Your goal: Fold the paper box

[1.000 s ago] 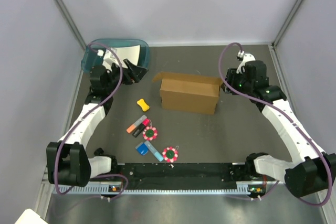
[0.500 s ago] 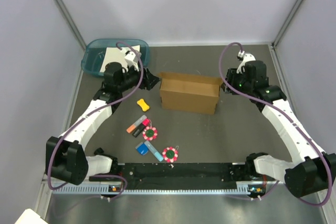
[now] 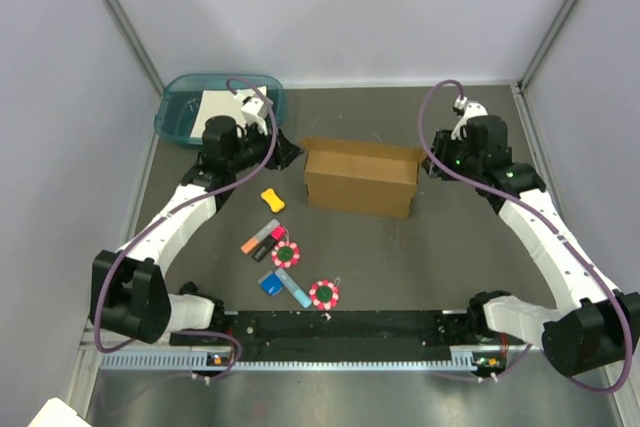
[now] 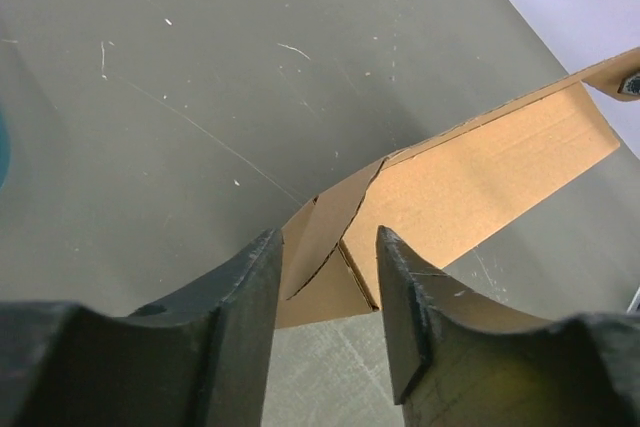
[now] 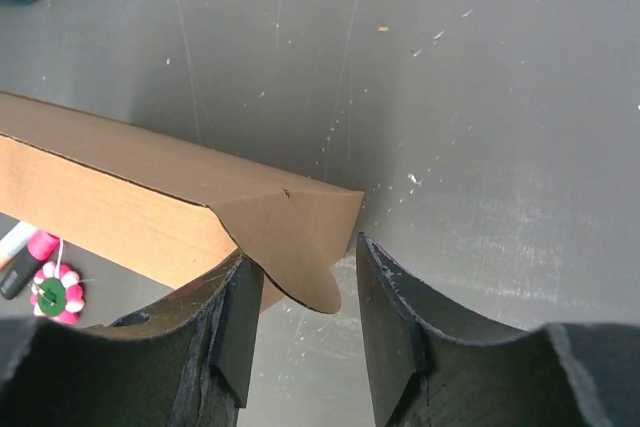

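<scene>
Paper box [image 3: 360, 179] is standing up as a brown cardboard form near the middle of the table [image 3: 450, 267], a little toward the far edge, with its long sides running left to right. From above you are seeing both arms reaching in to its ends. Your left gripper [image 3: 290, 155] is sitting at the left end flap and your right gripper [image 3: 428, 161] at the right end flap. That view is too coarse to show how either claw is set.

The left wrist camera is filling that in. Its two dark fingers [image 4: 250, 317] are straddling the curved end flap, which is taking up nearly the whole gap between them. The long wall of the box is running away toward the upper right. You cannot tell from it whether the pads are pressing on the cardboard or only framing it.

The right wrist camera is showing the other end. The rounded flap is lying between the fingers [image 5: 385, 307], touching the left-hand one, with a strip of bare table showing beside the other. That claw is standing partly apart, not clamped.

The overhead view is giving you the rest:
- A teal tray [image 3: 172, 122] holding a white sheet [image 3: 220, 105] is sitting in the far left corner.
- Between the box and the near edge are lying a yellow piece [image 3: 271, 199], markers [image 3: 262, 239], two pink round pieces [image 3: 287, 254] and a blue item [image 3: 270, 285].
</scene>
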`<state>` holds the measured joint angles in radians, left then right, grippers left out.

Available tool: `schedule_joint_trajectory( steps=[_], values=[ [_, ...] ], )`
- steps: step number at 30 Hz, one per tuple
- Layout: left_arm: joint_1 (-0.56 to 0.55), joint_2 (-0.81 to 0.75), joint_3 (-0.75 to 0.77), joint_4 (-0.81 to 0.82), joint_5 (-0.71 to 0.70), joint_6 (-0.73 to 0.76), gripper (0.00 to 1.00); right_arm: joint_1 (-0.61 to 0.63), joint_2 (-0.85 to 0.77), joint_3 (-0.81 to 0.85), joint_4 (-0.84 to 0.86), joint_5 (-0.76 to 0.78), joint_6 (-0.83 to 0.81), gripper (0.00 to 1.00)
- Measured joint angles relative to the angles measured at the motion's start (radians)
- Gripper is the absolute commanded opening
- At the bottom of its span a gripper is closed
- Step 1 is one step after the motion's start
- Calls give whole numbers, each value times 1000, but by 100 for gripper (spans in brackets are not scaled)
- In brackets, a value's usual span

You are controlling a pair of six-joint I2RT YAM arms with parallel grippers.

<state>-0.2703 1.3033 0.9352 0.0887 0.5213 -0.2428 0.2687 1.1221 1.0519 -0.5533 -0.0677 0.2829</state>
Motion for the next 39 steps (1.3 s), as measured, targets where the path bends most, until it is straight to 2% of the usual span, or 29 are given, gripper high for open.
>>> schedule_joint_trajectory(
  steps=[9, 13, 20, 24, 39],
  values=[
    [-6, 9, 0, 1, 31, -22, 25, 0, 0, 0, 0, -8, 41, 29],
    [-7, 9, 0, 1, 36, -29, 20, 0, 0, 0, 0, -16, 63, 25],
    [-18, 9, 1, 1, 39, -46, 14, 3, 0, 3, 0, -38, 101, 7],
    [-22, 9, 7, 1, 39, -51, 12, 4, 2, 6, -1, -48, 129, 2],
    [-40, 10, 11, 1, 10, -62, 0, 3, 31, 29, -11, -30, 218, 0]
  ],
)
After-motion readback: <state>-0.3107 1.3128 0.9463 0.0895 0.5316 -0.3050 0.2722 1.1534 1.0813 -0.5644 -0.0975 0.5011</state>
